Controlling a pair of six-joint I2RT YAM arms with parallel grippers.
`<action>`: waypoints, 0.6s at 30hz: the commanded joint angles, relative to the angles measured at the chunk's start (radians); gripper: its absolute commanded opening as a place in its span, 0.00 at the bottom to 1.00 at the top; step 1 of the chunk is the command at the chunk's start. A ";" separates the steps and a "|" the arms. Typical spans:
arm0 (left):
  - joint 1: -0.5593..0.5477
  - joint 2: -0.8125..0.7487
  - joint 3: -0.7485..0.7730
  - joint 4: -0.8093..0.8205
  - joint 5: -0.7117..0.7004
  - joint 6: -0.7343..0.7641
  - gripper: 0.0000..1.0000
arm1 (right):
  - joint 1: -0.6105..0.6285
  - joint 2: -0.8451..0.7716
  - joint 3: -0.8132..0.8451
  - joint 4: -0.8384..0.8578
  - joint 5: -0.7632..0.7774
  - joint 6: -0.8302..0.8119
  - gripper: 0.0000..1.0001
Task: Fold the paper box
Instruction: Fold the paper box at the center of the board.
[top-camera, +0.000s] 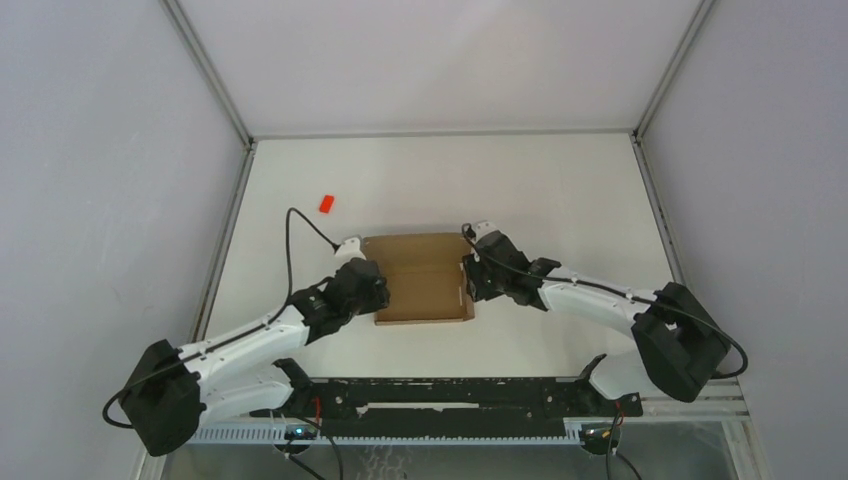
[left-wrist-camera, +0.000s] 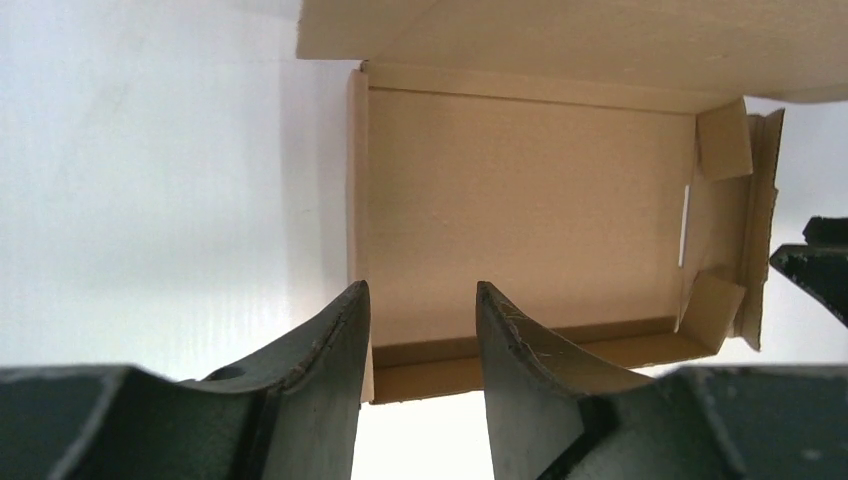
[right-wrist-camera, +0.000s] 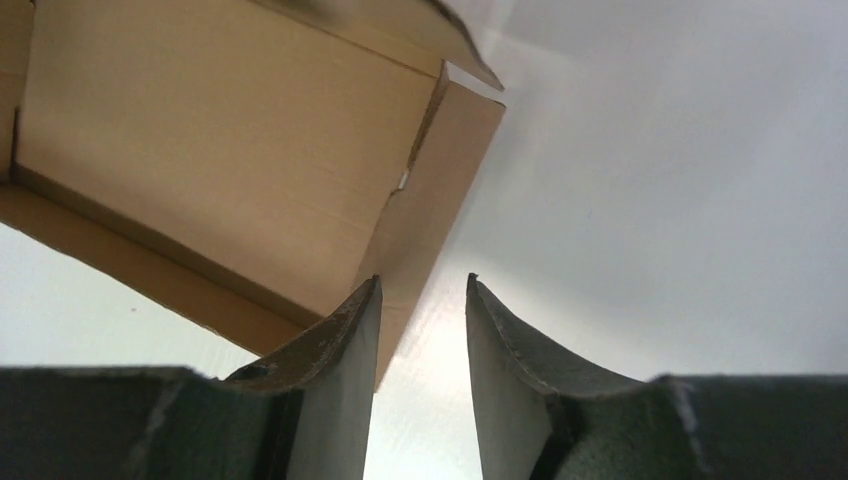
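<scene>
While between end effectors (top-camera: 378, 286) (top-camera: 468, 280), paper box (top-camera: 421, 290)

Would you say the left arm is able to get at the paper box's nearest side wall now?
Probably yes: the left gripper stands open right at the paper box, that wall lying across the gap between its fingers.

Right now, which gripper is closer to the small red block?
The left gripper: it is at the paper box's left edge, on the red block's side; the right gripper is at the opposite edge.
</scene>
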 joint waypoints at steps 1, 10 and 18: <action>0.007 -0.048 0.075 -0.072 -0.050 0.041 0.49 | -0.044 -0.092 -0.062 0.054 -0.030 0.063 0.45; 0.007 -0.024 0.079 -0.050 -0.021 0.055 0.49 | -0.262 -0.207 -0.183 0.167 -0.311 0.052 0.46; 0.006 0.033 0.081 -0.030 -0.028 0.064 0.48 | -0.278 -0.174 -0.271 0.362 -0.435 0.142 0.45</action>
